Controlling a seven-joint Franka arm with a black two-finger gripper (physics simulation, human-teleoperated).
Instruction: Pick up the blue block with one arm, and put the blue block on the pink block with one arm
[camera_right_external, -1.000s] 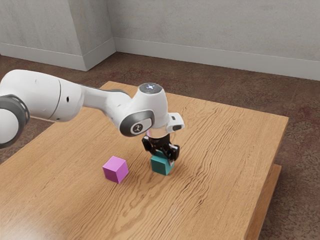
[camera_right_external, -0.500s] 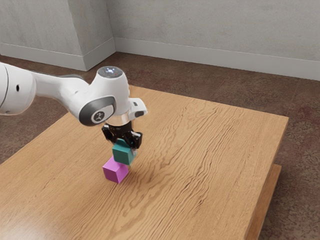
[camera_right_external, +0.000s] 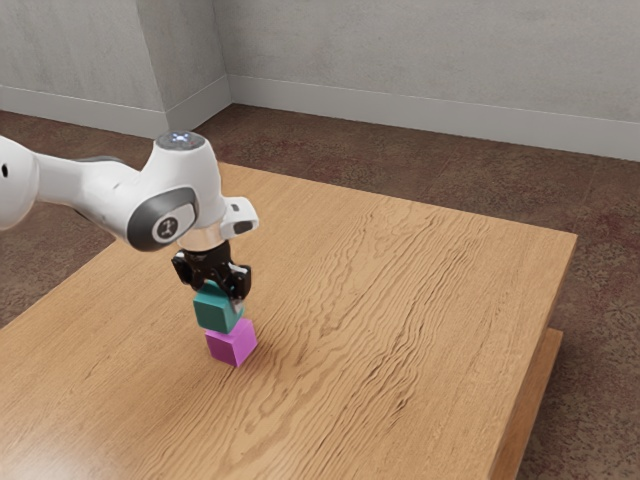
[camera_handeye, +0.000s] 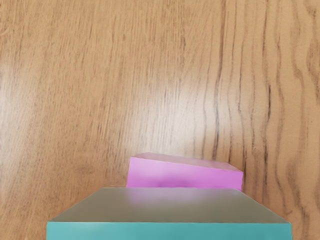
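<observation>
Logged the blue block (camera_right_external: 216, 308) as a small matte cube, teal in tone, with flat faces and crisp edges. Found it clamped in the black pincer (camera_right_external: 212, 287), fingers narrowly spread and pressed against two opposite sides near its top. Placed it directly above the pink block (camera_right_external: 231, 343), shifted a little toward the exterior view's left, leaving a pink corner exposed on the right. Could not resolve contact with the pink top versus a thin gap.

Recorded the pink block as a cube of like size, magenta, matte, sitting flat on the counter (camera_right_external: 420, 290). In the wrist view, saw the teal top face broad and grey-shaded just under the hand, with a strip of pink showing past its far edge, turned slightly against it.

Noted the counter as a thick slab of light wood, wavy dark grain, soft sheen, squared edges. Traced the glossy white arm (camera_right_external: 100, 195), grey at the joint caps, in from the exterior view's left and bent down over the two cubes. Beyond the counter, noted a mottled brown floor (camera_right_external: 600, 200), a pale grey wall (camera_right_external: 420, 50) and a light baseboard (camera_right_external: 420, 108) along its foot.
</observation>
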